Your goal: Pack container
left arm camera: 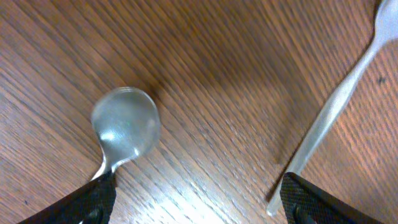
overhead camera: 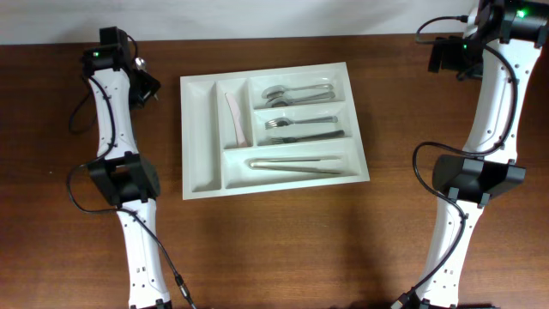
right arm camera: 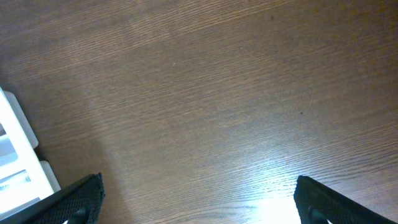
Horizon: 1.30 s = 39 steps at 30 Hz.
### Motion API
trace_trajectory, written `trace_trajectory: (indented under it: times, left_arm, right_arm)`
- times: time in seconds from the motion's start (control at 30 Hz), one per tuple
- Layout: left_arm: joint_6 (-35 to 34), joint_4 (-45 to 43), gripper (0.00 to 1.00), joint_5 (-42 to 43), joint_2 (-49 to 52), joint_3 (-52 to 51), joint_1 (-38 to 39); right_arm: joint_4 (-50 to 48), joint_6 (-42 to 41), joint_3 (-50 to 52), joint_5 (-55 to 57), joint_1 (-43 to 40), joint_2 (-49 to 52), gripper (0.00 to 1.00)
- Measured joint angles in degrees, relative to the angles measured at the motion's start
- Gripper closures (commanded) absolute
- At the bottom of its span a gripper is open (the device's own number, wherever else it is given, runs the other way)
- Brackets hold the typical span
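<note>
The white container (overhead camera: pixel 199 137) lies mid-table; its corner also shows in the right wrist view (right arm camera: pixel 15 149). It holds spoons (overhead camera: pixel 296 92), forks (overhead camera: pixel 300 126), long pale tongs (overhead camera: pixel 296 163) and a pinkish utensil (overhead camera: pixel 236 120) in a narrow upright compartment. My left gripper (overhead camera: pixel 146 84) is at the far left of the table. In its wrist view it is open (left arm camera: pixel 199 205) just above the wood, with a spoon bowl (left arm camera: pixel 126 127) by its left finger and a silver handle (left arm camera: pixel 329 118) by its right finger. My right gripper (overhead camera: pixel 442 56) is open (right arm camera: pixel 199 199) over bare wood, right of the tray.
The table is dark brown wood (overhead camera: pixel 283 249). Both arm bases stand near the front edge, left (overhead camera: pixel 124 180) and right (overhead camera: pixel 476 176) of the tray. Cables loop beside each arm.
</note>
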State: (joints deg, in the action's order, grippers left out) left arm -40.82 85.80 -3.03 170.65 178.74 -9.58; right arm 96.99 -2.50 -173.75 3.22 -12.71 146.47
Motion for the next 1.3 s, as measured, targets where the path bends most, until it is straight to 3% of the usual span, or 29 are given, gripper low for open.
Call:
trace_trajectory:
  times: [0.3,0.47,0.53,0.57,0.7,1.3]
  left_arm:
    - [3.1,1.3,0.08,-1.5,-1.6,0.0,2.6]
    - [3.6,5.7,0.08,-8.9,-5.0,0.1,2.4]
    - [3.6,7.8,0.11,-12.0,-5.7,0.1,2.1]
    - [3.6,8.6,0.17,-12.8,-5.7,0.1,2.0]
    - [3.8,10.7,0.18,-15.1,-5.7,0.1,1.1]
    - [3.8,6.0,0.18,-14.9,-3.1,0.0,0.1]
  right_arm:
    - [0.0,0.0,0.0,0.0,0.0,0.0,0.01]
    - [0.0,0.0,0.0,0.0,0.0,0.0,0.01]
    - [0.0,0.0,0.0,0.0,0.0,0.0,0.01]
    - [0.0,0.0,0.0,0.0,0.0,0.0,0.01]
    - [0.0,0.0,0.0,0.0,0.0,0.0,0.01]
    - [0.0,0.0,0.0,0.0,0.0,0.0,0.01]
